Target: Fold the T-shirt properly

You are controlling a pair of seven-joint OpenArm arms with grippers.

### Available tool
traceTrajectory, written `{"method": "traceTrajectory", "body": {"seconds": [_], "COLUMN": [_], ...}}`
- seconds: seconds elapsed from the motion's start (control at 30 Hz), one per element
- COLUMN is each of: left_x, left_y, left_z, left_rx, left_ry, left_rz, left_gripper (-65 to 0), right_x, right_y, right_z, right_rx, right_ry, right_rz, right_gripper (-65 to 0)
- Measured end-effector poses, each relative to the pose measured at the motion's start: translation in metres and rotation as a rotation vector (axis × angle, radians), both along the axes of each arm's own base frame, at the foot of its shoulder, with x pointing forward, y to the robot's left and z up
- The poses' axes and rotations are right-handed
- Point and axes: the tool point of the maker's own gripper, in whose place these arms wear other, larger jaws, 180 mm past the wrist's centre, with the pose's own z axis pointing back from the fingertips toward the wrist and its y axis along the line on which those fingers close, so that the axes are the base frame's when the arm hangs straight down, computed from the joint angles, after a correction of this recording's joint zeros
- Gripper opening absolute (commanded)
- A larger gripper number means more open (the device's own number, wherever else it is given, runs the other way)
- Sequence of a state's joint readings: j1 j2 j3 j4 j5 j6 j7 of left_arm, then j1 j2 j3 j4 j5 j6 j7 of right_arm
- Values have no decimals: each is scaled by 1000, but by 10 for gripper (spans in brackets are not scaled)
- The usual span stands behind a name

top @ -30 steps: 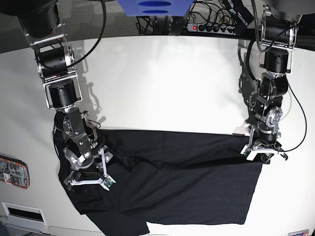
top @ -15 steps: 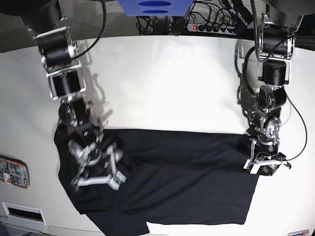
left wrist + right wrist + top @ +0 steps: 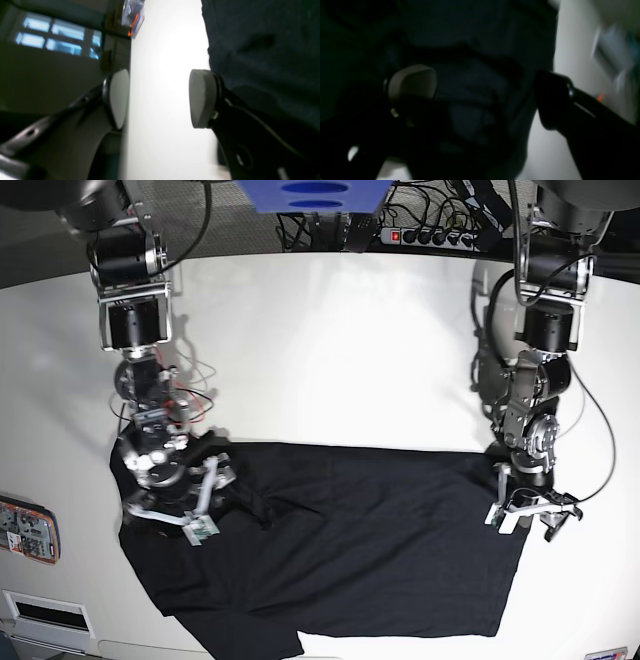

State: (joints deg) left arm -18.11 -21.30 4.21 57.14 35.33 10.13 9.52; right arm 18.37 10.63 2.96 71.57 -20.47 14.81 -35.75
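The black T-shirt [image 3: 360, 540] lies spread flat across the front half of the white table [image 3: 330, 350]. In the base view my left gripper [image 3: 528, 522] hovers at the shirt's right edge, fingers apart. The left wrist view shows the left gripper [image 3: 160, 98] open with bare table between its pads [image 3: 117, 97] and the T-shirt [image 3: 262, 50] beside the right pad. My right gripper [image 3: 165, 515] hangs over the shirt's left sleeve area. In the right wrist view the right gripper [image 3: 482, 92] is open above dark, rumpled T-shirt fabric [image 3: 475, 62], holding nothing.
A power strip [image 3: 430, 235] and cables run along the table's back edge, beside a blue object [image 3: 310, 195]. A small device [image 3: 25, 528] lies at the left edge, and a white box [image 3: 45, 615] sits at the front left corner.
My left gripper has opened and let go of the shirt's right edge, which now lies on the table. My right gripper, still open, has pulled back and up over the left sleeve.
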Motion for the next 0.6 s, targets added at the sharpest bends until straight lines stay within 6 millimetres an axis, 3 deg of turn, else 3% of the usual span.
{"method": "traceTrajectory", "body": {"seconds": [0.13, 0.23, 0.47, 0.6], "left_x": [-2, -4, -9, -16], "left_y": [-16, -15, -26, -26], "left_z": [-14, -21, -37, -48], "left_rx": [-309, -478, -812, -877], "left_ry": [-42, -62, -69, -13], "left_rz": [96, 163, 271, 329], "left_gripper": [-337, -337, -337, -337], "right_x": [14, 12, 11, 11], "right_y": [-21, -19, 0, 20], "right_z": [26, 25, 19, 17], "right_rx": [164, 214, 268, 322], "right_ry": [-85, -80, -69, -64], "right_rz": [-100, -112, -111, -96], "right_gripper": [-33, -33, -33, -33]}}
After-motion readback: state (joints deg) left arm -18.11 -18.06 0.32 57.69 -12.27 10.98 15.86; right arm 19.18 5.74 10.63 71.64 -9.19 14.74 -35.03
